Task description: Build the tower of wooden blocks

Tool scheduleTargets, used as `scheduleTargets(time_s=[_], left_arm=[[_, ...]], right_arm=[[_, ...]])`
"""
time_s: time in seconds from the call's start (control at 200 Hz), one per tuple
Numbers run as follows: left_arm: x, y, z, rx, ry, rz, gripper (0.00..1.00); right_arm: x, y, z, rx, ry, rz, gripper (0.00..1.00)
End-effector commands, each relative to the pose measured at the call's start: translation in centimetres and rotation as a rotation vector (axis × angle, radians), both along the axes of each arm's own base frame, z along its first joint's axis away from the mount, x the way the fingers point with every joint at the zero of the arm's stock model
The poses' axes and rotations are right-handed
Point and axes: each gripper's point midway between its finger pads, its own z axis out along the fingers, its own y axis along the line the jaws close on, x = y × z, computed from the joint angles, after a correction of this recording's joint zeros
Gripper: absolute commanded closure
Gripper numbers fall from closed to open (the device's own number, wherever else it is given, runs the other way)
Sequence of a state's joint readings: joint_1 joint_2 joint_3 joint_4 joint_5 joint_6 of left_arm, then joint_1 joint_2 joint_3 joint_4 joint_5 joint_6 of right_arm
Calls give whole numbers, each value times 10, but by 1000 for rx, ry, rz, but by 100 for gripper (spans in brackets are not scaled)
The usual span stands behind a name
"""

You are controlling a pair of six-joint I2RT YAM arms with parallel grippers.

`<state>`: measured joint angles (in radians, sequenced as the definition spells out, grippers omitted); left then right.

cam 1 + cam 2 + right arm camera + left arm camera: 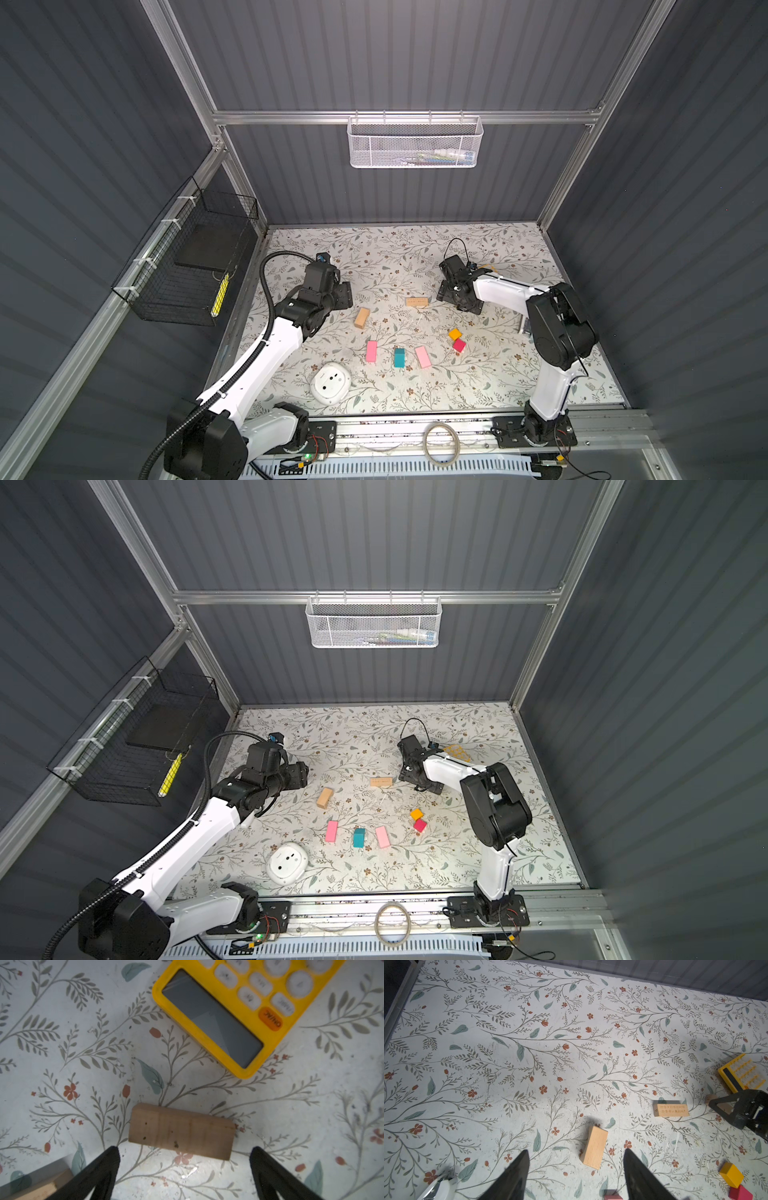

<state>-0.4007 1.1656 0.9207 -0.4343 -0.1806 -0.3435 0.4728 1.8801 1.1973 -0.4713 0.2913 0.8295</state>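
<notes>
The wood blocks (399, 357) are lying scattered on the worktop (498, 386), none stacked; the whole tower is awaiting building. The left end effector (576, 1149) is hanging half-parted, empty; the right end effector (185, 1147) is gaping wide, empty. The right wrist view is showing a third tan bar (180, 1131) that the arm (557, 320) is hiding in both top views.

teal block (399, 357) between two pink slabs (371, 351) | orange cube (455, 333) just beside red cube (459, 345)
</notes>
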Motion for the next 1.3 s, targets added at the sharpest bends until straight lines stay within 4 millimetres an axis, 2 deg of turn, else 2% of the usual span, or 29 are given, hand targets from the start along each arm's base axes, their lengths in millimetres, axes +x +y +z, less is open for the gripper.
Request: scheduleTargets(time_s=[0.0, 0.44, 0.775, 1.291], left_arm=[[-1, 0, 6, 26, -6, -11, 28], [-2, -2, 9, 14, -11, -25, 28], [0, -3, 10, 18, -14, -28, 28], [1, -3, 9, 25, -11, -30, 27]], right_arm=[[6, -3, 0, -4, 3, -12, 1], [14, -3, -8, -7, 27, -3, 1], [12, -4, -14, -15, 46, -7, 1], [9, -7, -16, -39, 65, 8, 19]])
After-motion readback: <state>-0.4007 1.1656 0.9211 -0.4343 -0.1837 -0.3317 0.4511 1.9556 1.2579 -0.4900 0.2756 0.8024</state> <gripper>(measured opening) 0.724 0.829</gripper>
